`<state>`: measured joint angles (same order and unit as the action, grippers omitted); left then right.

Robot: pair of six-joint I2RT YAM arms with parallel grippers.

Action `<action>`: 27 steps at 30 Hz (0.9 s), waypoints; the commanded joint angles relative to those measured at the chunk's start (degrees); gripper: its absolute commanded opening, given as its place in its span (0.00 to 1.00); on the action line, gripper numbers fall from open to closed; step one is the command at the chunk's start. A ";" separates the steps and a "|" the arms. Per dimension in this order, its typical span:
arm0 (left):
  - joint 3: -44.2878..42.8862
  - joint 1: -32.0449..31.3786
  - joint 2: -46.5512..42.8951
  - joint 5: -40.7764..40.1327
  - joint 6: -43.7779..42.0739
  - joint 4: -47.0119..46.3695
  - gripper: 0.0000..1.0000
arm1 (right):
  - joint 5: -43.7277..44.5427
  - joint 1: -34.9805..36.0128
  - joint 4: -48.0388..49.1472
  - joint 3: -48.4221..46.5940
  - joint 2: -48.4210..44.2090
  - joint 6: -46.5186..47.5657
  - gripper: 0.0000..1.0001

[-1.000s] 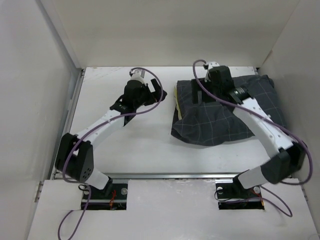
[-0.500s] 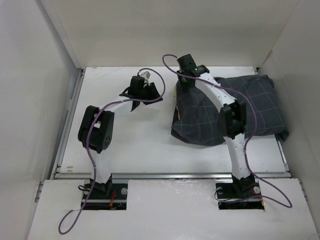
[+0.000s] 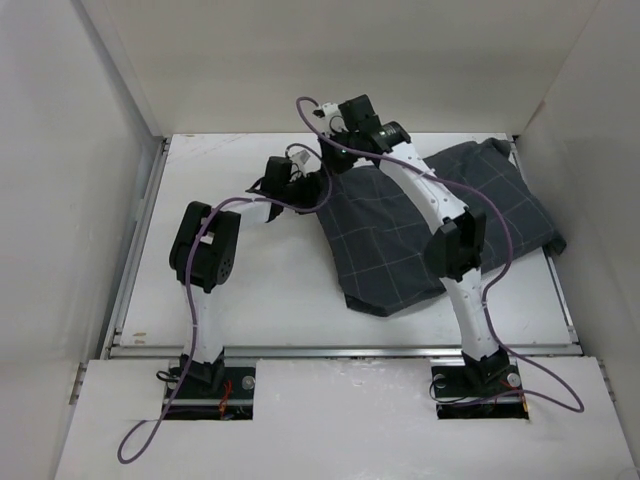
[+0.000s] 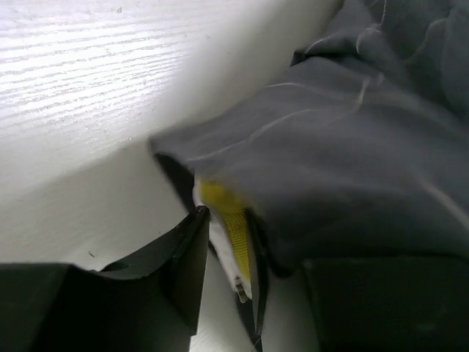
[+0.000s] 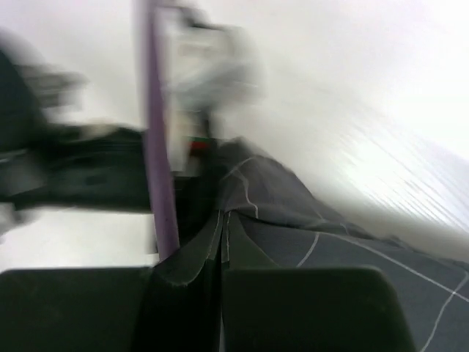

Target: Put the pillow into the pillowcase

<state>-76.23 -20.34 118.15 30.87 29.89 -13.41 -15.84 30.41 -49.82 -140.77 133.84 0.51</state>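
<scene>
The dark grey pillowcase with pale grid lines lies spread over the right half of the table. The pillow shows only as a cream corner with a yellow band, peeking from the pillowcase opening; the rest is covered. My left gripper sits at the cover's left corner. In the left wrist view the left gripper has the pillow corner between its jaws. My right gripper is just behind, at the far left edge. In the blurred right wrist view the right gripper is shut, pinching a fold of pillowcase.
The white table is boxed in by a left wall, a back wall and a right wall. Purple cables loop over both wrists. One cable and the other arm hang close before the right wrist camera.
Both grippers went from open to closed. The right arm swung left and dragged the pillowcase edge toward the left gripper, stretching the cover wider. The left arm came down toward the table.
</scene>
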 commanded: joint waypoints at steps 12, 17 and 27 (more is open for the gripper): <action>6.88 1.70 -4.24 5.95 5.35 -14.29 0.40 | -29.36 2.63 8.61 -0.99 -2.63 -3.94 0.21; 20.54 11.43 -13.17 2.54 9.22 -11.46 0.34 | -11.89 2.63 4.38 4.42 -7.08 -3.94 0.75; 25.07 9.63 -28.58 -4.25 1.93 -0.92 0.63 | 1.49 -2.55 8.85 25.95 -27.63 -8.50 0.98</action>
<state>-51.24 -6.87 94.32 26.09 35.07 -15.97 -21.21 30.83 -44.97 -119.70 115.24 -4.97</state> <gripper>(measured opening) 0.602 0.981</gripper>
